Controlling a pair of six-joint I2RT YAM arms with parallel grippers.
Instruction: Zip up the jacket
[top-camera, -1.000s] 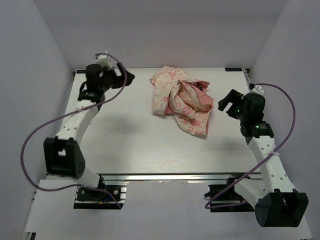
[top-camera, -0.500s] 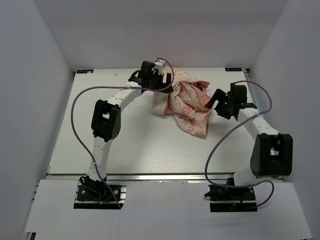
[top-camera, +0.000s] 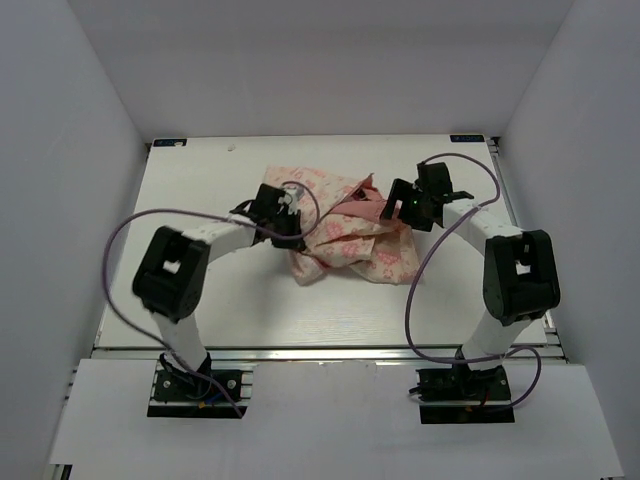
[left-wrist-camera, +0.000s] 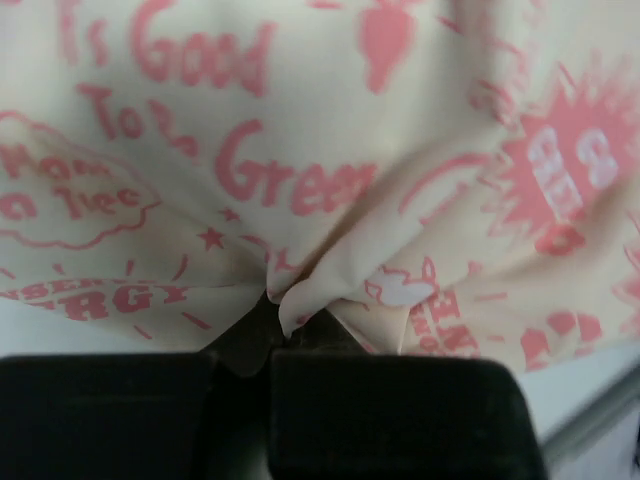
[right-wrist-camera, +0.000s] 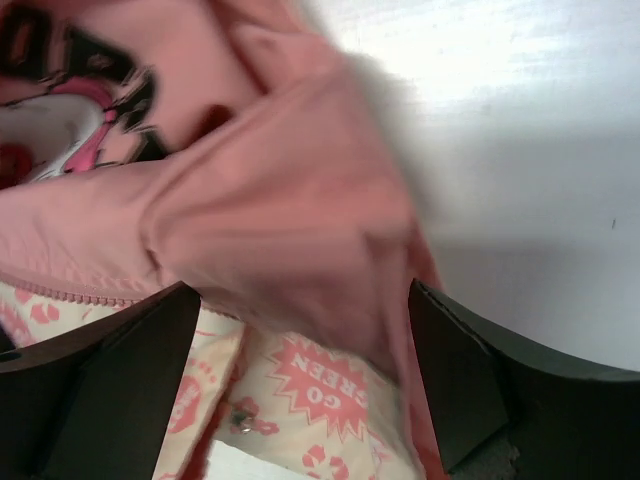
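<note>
We see the jacket (top-camera: 345, 238) lying crumpled on the counter (top-camera: 190, 180), toward its far middle. Our left tool (left-wrist-camera: 268, 345) is closed tight, pinching a fold of cream printed fabric at the jacket's left edge. Our right tool (right-wrist-camera: 300, 330) gapes wide at the right edge, holding nothing, pink lining between its fingers.

Cream jacket (top-camera: 350, 248), pink print, pink lining
</note>
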